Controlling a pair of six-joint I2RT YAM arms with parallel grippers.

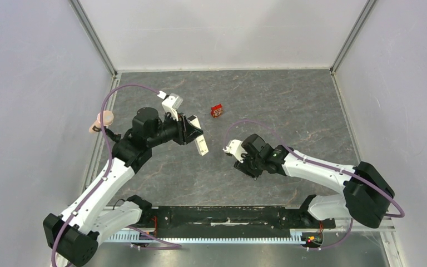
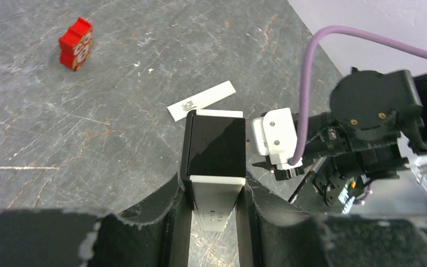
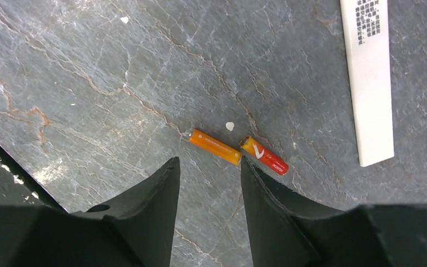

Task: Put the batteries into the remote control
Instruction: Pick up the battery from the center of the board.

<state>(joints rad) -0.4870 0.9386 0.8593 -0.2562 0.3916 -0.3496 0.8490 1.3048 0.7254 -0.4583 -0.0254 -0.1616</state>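
Observation:
My left gripper [image 2: 214,214] is shut on the remote control [image 2: 217,192], a slim white bar with a dark end [image 2: 217,146], and holds it above the table. From above, the remote [image 1: 200,144] sticks out of the left gripper [image 1: 193,135]. Two batteries lie end to end on the table: an orange one [image 3: 215,147] and an orange-red one [image 3: 264,157]. My right gripper [image 3: 208,166] is open and empty, its fingertips just short of the orange battery. In the top view the right gripper [image 1: 248,166] hides the batteries.
A thin white cover strip [image 3: 370,78] lies flat to the right of the batteries and also shows in the left wrist view [image 2: 203,100]. A small red square box [image 1: 217,110] stands on the table further back. The enclosure's walls stand on three sides.

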